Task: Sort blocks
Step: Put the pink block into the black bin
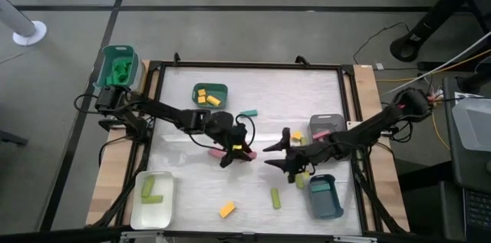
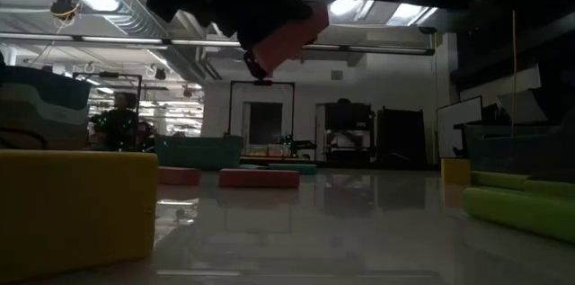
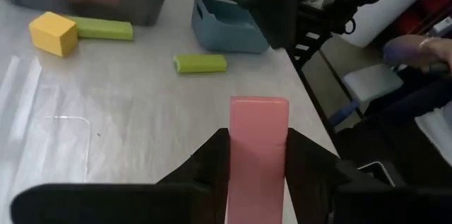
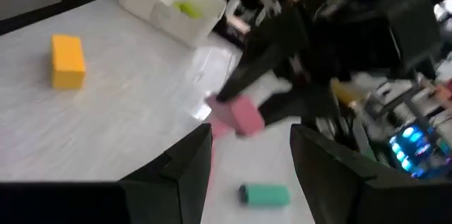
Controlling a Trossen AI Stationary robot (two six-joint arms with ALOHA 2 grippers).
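My left gripper (image 1: 239, 152) is over the middle of the table, shut on a pink block (image 3: 258, 121) that hangs in the air (image 2: 289, 35). My right gripper (image 1: 276, 155) stands open just to the right of it, fingers (image 4: 185, 155) apart with nothing between them, facing the held block (image 4: 245, 114). Another pink block (image 1: 216, 153) lies flat on the table under the left arm. Loose blocks lie flat around: a teal one (image 1: 247, 113), a yellow one (image 1: 227, 209), a lime green one (image 1: 275, 197). My left gripper pinches the pink block by its two long sides (image 3: 233, 155) between its two fingers (image 3: 212, 164). The fingers lie along the block, slanting down toward the table's right side. The block's free end (image 3: 259, 105) sticks out past the fingertips, and the block is lifted clear of the table.
A green tray (image 1: 221, 88) with yellow blocks is at the far middle, a grey tray (image 1: 326, 120) with pink ones at right, a teal tray (image 1: 325, 206) near right, and a white tray (image 1: 138, 211) with lime green bars near left. A green tub (image 1: 115, 51) stands at the far left corner.
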